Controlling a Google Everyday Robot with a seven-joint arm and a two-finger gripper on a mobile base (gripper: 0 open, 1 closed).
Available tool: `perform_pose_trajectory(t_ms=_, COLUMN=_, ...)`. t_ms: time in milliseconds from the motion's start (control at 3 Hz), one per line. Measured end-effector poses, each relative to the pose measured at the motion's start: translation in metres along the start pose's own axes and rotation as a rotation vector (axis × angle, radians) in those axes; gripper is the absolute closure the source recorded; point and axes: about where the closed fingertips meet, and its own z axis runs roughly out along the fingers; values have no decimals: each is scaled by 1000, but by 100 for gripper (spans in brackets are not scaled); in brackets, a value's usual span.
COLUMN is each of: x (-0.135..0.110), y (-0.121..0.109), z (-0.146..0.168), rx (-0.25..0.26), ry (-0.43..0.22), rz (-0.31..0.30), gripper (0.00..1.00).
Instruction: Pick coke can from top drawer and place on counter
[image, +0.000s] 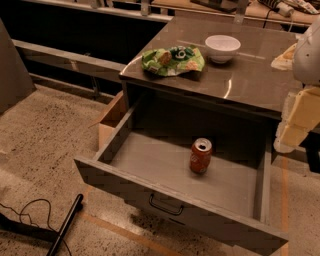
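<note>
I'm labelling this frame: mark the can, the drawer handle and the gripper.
can (200, 156): camera view, middle of its red side.
handle (166, 205): camera view, middle of the bar.
gripper (292, 131): camera view, pale body at the right edge.

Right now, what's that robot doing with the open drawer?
The robot wants the coke can, which stands upright inside the open top drawer. Its gripper hangs at the right edge, beside the drawer, not touching the can. On the counter sit a white bowl and a green snack bag.
</note>
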Motion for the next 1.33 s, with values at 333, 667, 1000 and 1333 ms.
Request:
perform_pose_trajectory(t_ms=333, x=0, y=0, z=0, rx=0, ry=0, rz=0, gripper=0)
perform_pose_trajectory(t_ms=667, x=-1, y=-3, z=14, rx=13, ry=-70, rz=34, gripper=0)
perform_pose_trajectory(t_ms=1000, x=10, y=10, z=73, rx=-34, ry=-240, rz=117, gripper=0)
perform_pose_trajectory(t_ms=1333, x=-1, y=13, z=131, rx=-59, ry=-449, rz=186, gripper=0)
